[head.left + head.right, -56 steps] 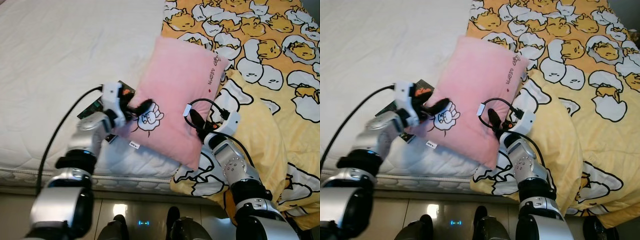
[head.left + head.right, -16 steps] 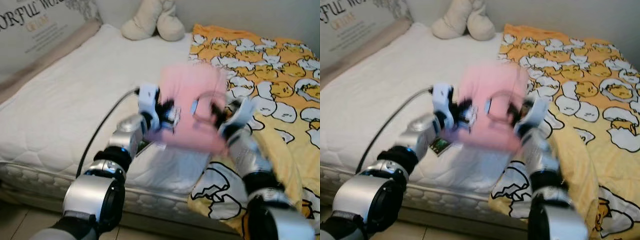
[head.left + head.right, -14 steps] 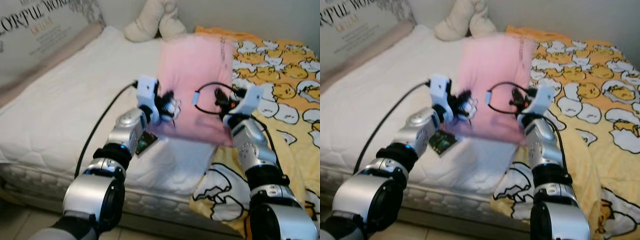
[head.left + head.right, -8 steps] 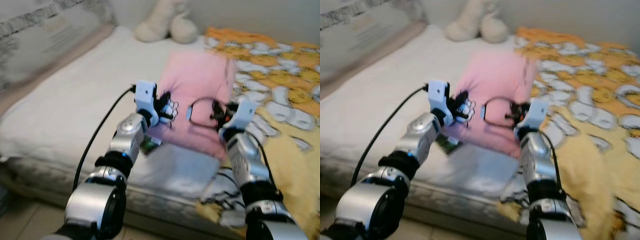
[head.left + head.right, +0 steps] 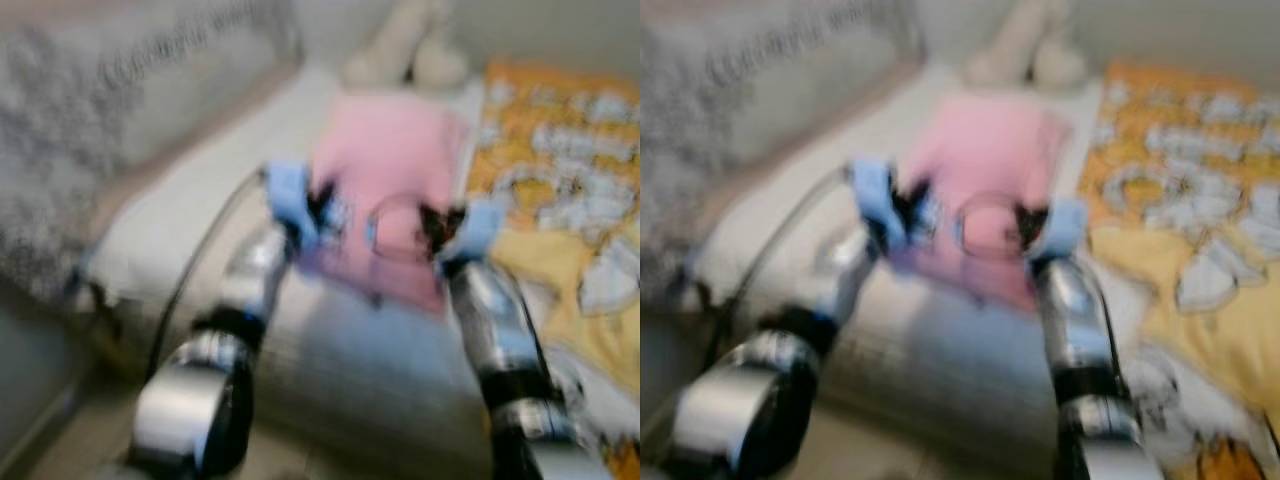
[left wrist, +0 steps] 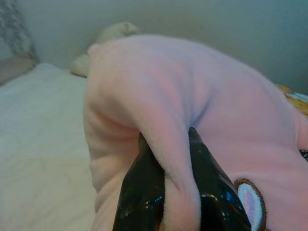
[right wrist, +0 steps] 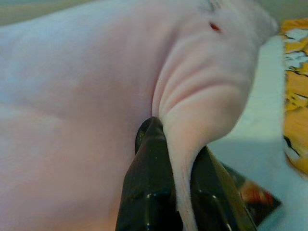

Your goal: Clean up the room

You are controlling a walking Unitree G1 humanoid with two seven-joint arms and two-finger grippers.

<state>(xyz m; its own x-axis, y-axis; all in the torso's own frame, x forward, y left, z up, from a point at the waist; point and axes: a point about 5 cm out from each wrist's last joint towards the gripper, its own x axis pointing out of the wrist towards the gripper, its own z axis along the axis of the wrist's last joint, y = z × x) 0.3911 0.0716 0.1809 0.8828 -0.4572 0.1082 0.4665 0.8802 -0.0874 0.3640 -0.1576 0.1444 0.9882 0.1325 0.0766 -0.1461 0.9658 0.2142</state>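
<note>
The left gripper (image 6: 166, 192) pinches a fold of the pink pillow (image 5: 385, 190) between nearly closed fingers, and the right gripper (image 7: 180, 192) clamps the opposite edge the same way. Between them the pillow hangs lifted above the white mattress (image 5: 360, 370), with the yellow egg-print blanket (image 5: 560, 200) beyond the right gripper and a cream plush toy (image 5: 410, 50) farther ahead. Tidying looks barely under way: the pillow is picked up but not placed. Compared with half a second ago, the head view has swung and blurred; both grips hold unchanged.
</note>
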